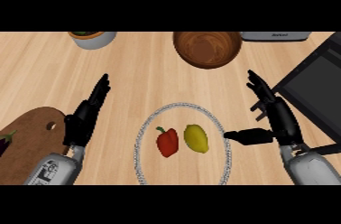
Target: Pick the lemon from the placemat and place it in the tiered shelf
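The lemon [195, 138] lies on the round placemat [144, 133] beside a red pepper [167, 142]. My right hand [276, 117] is open, just beside it. The lemon looks small, hard and smooth, so I should wrap around its middle.

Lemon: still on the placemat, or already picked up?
On the placemat. The lemon lies inside the placemat's pale rim beside the red pepper; the right hand is open beside it, not touching.

We look steeply down from head height onto the table [146, 69], facing away from the body; both forearms enter from our lower edge, and the placemat [148, 128] lies close below, centred.
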Controlling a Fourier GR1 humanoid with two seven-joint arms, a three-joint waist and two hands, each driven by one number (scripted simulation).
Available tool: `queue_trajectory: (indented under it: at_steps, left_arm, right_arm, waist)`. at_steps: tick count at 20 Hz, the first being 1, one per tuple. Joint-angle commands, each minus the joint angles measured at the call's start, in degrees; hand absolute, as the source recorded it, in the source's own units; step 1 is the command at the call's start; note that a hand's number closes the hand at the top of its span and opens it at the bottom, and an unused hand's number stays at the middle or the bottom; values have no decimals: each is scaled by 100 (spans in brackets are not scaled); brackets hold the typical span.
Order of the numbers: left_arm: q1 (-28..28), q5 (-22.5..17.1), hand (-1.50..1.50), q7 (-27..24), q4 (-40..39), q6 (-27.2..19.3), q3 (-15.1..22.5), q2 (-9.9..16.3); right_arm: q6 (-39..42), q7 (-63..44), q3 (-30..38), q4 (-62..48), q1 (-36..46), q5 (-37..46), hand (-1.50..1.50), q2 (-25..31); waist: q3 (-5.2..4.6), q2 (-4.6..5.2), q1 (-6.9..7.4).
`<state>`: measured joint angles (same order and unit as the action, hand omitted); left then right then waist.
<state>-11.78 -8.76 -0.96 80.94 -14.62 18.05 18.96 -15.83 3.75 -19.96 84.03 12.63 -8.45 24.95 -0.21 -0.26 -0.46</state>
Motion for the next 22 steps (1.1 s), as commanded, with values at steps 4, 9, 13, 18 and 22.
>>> queue_trajectory:
  at_steps: [4,9,13,18,22]
  left_arm:
    - [-96,278,0,245,131,-155,162,-256]
    - [125,165,0,-130,-22,142,15,-92]
    - [-114,162,0,20,-21,111,-114,-144]
    - [-453,59,0,-23,-435,470,-458,-169]
    - [-17,458,0,108,-88,285,-319,-341]
  right_arm:
    - [294,-2377,-515,1259,530,678,-150,736]
    - [1285,-3774,-1083,1850,1090,919,-150,1287]
    - [1776,-4696,-1530,2149,1394,1358,-150,1412]
    - [1960,-5990,-1708,2546,1678,1748,-150,576]
    - [2461,-6458,-1358,2715,1726,1881,-150,164]
  waist:
    - [9,-7,26]
    - [-2,-12,81]
    - [8,-1,58]
    - [15,24,34]
    - [19,18,59]
